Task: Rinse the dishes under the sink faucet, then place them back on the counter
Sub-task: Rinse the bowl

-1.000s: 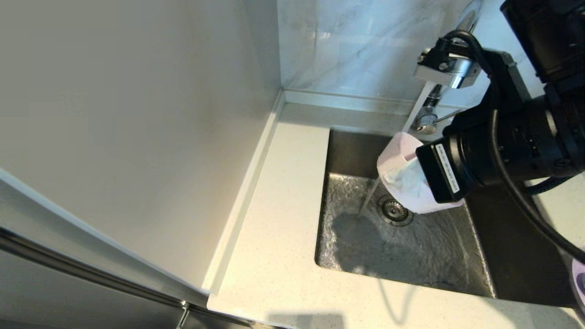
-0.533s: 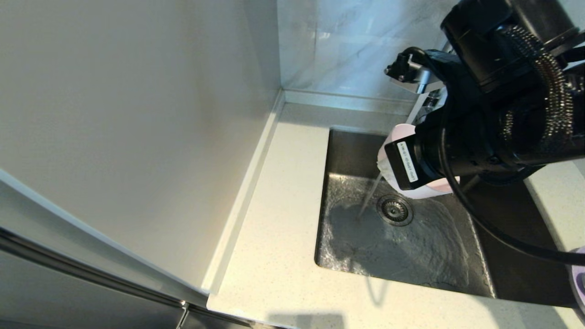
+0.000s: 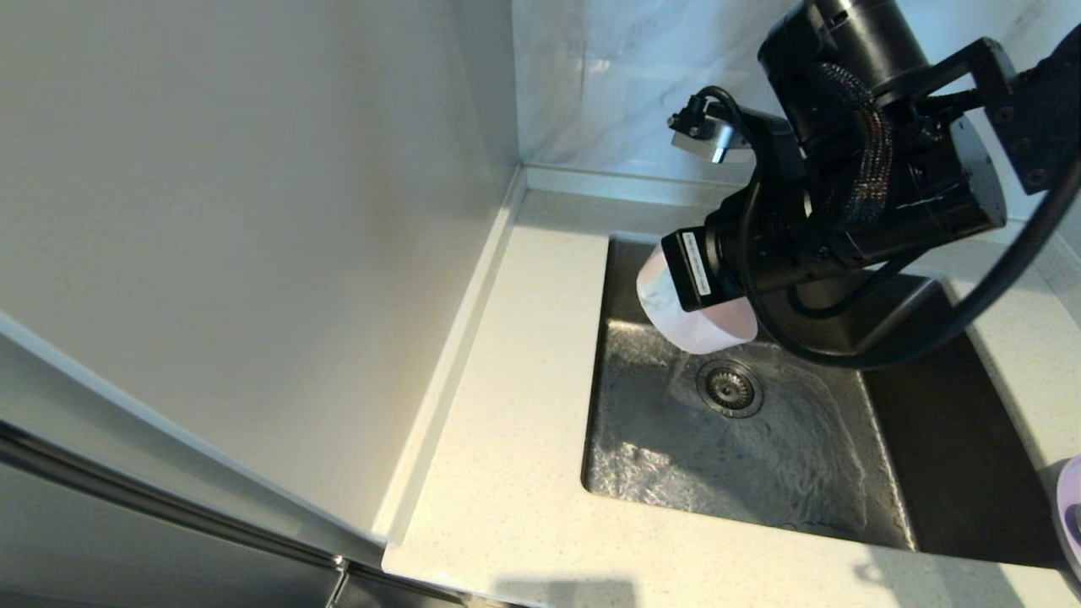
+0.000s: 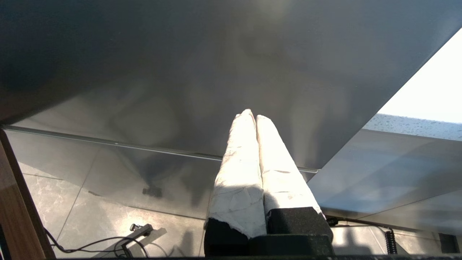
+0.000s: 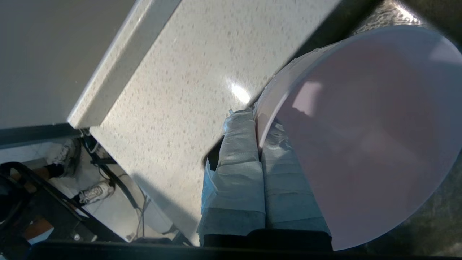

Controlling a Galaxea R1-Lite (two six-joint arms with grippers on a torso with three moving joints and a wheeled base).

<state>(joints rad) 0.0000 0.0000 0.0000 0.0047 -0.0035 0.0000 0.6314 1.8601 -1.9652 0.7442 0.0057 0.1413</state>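
Note:
My right gripper (image 5: 257, 121) is shut on the rim of the small pale pink bowl (image 5: 361, 137), one finger inside and one outside. In the head view the bowl (image 3: 697, 325) hangs tilted on its side over the left part of the steel sink (image 3: 642, 279), just above and left of the drain (image 3: 729, 388). Water ripples across the sink floor. My right arm hides the faucet, and no stream shows. The lavender plate (image 3: 1071, 515) peeks in at the right edge. The spoon is out of view. My left gripper (image 4: 252, 116) is shut and empty, parked low beside a cabinet front.
The cream speckled counter (image 3: 524, 405) runs left of and in front of the sink, with a low raised back edge (image 3: 625, 181). A plain wall panel (image 3: 253, 211) closes off the left side. Marble panel (image 3: 616, 76) stands behind.
My right arm has swung left with the bowl, from under the running stream to the sink's left part. The stream has dropped from view.

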